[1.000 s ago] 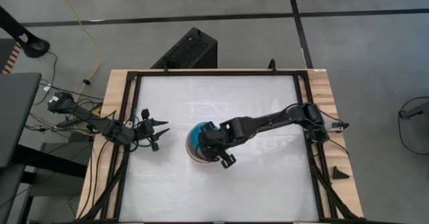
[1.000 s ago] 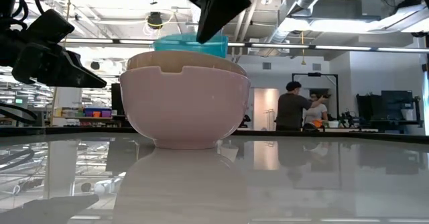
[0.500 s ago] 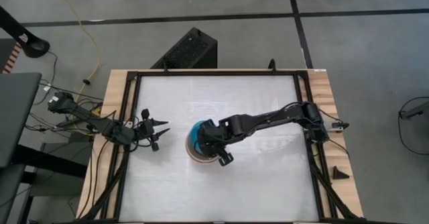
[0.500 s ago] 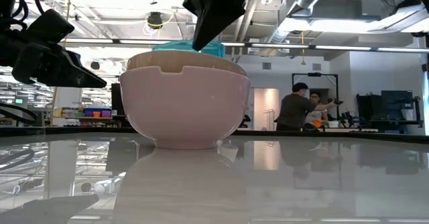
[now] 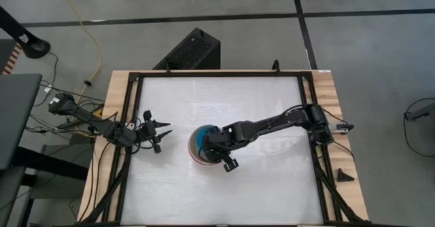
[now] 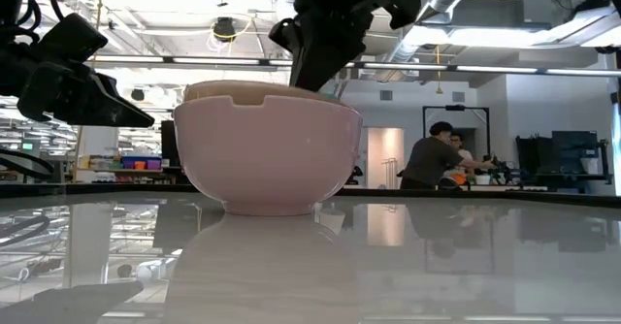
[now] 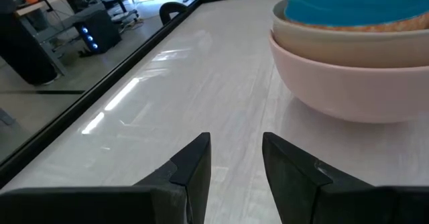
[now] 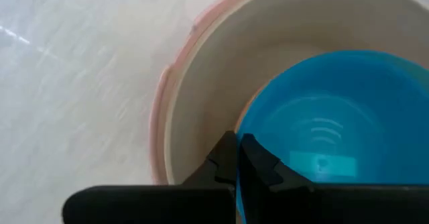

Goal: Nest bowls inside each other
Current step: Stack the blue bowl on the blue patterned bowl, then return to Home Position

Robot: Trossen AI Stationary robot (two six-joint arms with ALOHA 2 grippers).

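Observation:
In the middle of the table stands a stack of bowls: a salmon-pink outer bowl (image 6: 267,154) resting on its base, a cream bowl (image 8: 221,63) nested in it, and a cyan bowl (image 8: 328,130) low inside those. My right gripper (image 8: 239,158) comes down over the stack (image 5: 198,158) and is shut on the cyan bowl. In the low view the pink bowl's wall hides the cyan one. My left gripper (image 7: 234,163) waits open near the table's left edge (image 5: 165,128), pointing at the stack. My right gripper pinches the cyan bowl's rim (image 8: 255,117) between its two fingers, one finger inside the bowl and one outside. The fingers slant steeply down from above, coming from the table's right side. The bowl sits upright and level inside the cream bowl; whether it rests there I cannot tell.
Bare white table top (image 5: 258,179) lies all around the stack, bounded by a black frame rail (image 5: 309,118) and wooden side strips. A black box (image 5: 194,50) stands beyond the far edge. People stand far off in the room (image 6: 427,159).
My right gripper has gone down with the cyan bowl, staying shut on it. The bowl, which stood out above the stack's rim in the low view, has sunk into the cream bowl and out of that view.

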